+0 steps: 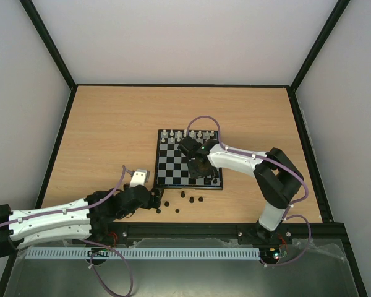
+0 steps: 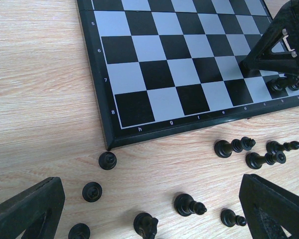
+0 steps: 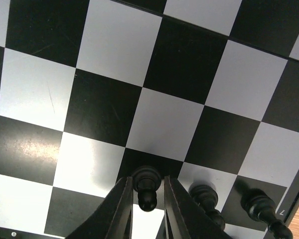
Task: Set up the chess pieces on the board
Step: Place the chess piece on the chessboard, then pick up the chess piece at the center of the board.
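Only the right wrist cam shows the right gripper [image 3: 147,180] straddling a black piece [image 3: 146,193]. Can't tell if it's clamped. The left gripper [image 2: 149,199] gapes wide.

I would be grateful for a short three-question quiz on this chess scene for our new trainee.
1. True or false: the left claw is open.
2. The black piece flanked by the right claw stands on: A the bare table, B the board, C a white box.
3. In the right wrist view, how many neighbouring pieces stand beside it?
Key: 1 true; 2 B; 3 two.
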`<state>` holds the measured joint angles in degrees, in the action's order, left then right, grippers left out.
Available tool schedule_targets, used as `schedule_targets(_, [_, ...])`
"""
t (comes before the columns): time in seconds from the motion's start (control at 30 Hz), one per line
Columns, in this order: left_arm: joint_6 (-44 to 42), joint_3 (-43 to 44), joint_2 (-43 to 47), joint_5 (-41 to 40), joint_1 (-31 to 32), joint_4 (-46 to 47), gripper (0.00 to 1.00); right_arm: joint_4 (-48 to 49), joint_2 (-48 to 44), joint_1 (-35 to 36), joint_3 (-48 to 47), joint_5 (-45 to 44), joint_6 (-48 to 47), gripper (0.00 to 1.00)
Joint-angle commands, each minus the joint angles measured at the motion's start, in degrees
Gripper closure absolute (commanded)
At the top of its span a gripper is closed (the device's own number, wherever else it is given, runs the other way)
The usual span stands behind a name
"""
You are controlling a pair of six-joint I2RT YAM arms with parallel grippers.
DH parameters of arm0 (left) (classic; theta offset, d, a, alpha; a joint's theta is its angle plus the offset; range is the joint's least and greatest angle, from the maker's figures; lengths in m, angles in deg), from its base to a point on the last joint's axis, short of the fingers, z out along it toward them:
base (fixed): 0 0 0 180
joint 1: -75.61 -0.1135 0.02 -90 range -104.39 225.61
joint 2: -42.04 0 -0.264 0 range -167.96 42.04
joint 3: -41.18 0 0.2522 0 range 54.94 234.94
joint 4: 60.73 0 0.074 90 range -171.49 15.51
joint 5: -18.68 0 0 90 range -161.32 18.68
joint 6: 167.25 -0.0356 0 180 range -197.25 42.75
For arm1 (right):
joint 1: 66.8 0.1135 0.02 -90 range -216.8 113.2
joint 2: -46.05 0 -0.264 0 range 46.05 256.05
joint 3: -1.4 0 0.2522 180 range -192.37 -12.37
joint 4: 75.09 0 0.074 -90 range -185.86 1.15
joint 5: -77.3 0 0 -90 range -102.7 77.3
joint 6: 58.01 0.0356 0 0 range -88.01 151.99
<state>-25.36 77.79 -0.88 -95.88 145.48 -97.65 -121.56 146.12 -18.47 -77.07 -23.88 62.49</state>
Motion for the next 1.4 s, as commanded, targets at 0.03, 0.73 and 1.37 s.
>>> schedule_targets(0.03, [0.06, 0.77, -0.28, -1.28, 0.53, -1.19, 0.01, -3.0, -3.53, -0.26, -0.31, 0.12, -0.26, 0.8])
schedule_targets(0.73, [0.5, 6.75, 6.71, -2.37, 0.53, -6.09, 0.01, -2.29, -16.4, 17.38, 3.18, 4.04, 8.62, 0.72])
schedule_targets(1.37, [2.24, 6.81, 22.39, -1.77, 0.49, -7.17, 0.01, 1.03, -2.06, 28.73, 1.44, 4.49, 14.48, 0.73])
